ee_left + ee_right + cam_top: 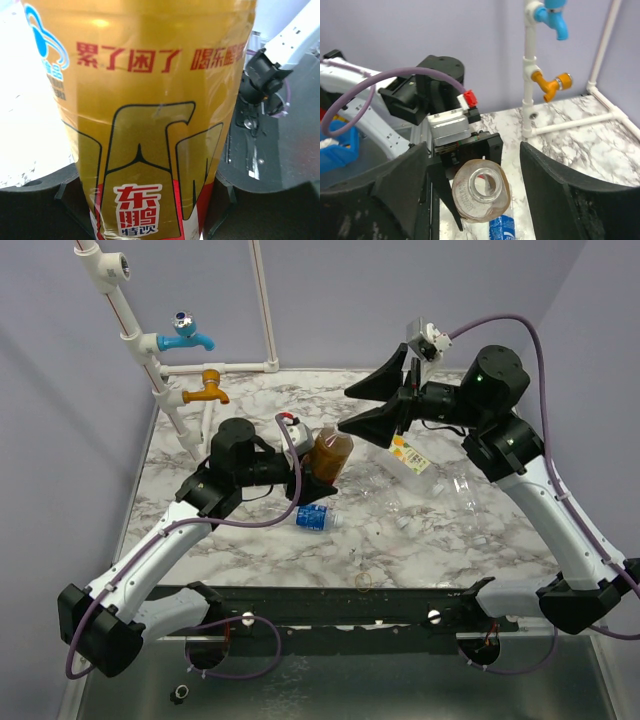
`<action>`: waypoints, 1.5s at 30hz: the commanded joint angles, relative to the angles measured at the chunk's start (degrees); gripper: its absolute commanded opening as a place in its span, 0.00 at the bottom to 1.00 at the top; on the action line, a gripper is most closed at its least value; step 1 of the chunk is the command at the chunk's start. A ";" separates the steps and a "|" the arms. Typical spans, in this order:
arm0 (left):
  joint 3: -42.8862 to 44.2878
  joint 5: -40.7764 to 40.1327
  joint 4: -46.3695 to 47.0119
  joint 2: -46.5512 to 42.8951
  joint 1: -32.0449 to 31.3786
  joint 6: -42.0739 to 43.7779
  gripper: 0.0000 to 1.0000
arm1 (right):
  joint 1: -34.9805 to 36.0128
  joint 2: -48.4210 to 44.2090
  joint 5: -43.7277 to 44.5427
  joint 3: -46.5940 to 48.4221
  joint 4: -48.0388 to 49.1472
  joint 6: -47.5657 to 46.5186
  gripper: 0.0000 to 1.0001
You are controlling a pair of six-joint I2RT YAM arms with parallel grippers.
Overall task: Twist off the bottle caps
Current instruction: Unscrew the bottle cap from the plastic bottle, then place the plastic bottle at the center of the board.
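Marble table [480, 540] | left gripper [300, 478] clamps amber bottle [328, 455] (apparently uncapped) | right gripper [372, 405] spread apart

Left arm [150, 560]: white links, black joints.
Right arm [560, 515]: matching; green light on black wrist housing.
Cables [370, 82]: purple, looped.
Fingers [570, 200]: black, broad wedges.

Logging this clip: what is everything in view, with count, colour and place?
amber bottle: one, gold-red label, uncapped, gripped by left pincer.
blue-labelled bottle: one, clear, lying on table just nearer than it.
clear bottles: at least two, lying centre-right; count uncertain.
ring: one, yellowish, near front edge.
blue tap: one, back-left pipe, upper.
orange tap: one, below it.
pipe frame: white, back.
table: marble.
left pincer: black, shut on amber bottle.
right pincer: black, open, raised at back.
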 commanded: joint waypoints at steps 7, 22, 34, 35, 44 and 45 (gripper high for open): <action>-3.80 -9.64 7.52 -0.96 0.27 -0.84 0.00 | 0.03 0.20 10.19 -6.01 0.35 4.17 0.81; -5.02 -9.63 9.17 -0.21 0.23 -0.34 0.00 | 0.03 3.89 8.68 -12.83 11.79 12.89 0.26; -6.57 -16.62 1.16 1.21 0.24 4.03 0.99 | 0.06 3.15 17.98 -13.69 6.91 3.68 0.01; -6.92 -17.78 0.71 1.02 0.23 4.48 0.98 | 0.04 3.17 18.99 -13.76 6.48 2.54 0.01; -10.82 -24.25 -5.46 -1.83 0.27 9.52 0.98 | 0.05 6.39 28.69 -16.93 7.81 -4.48 0.01; -11.41 -24.03 -6.15 -2.27 0.23 10.61 0.99 | 0.05 7.16 30.16 -17.32 8.39 -5.00 0.01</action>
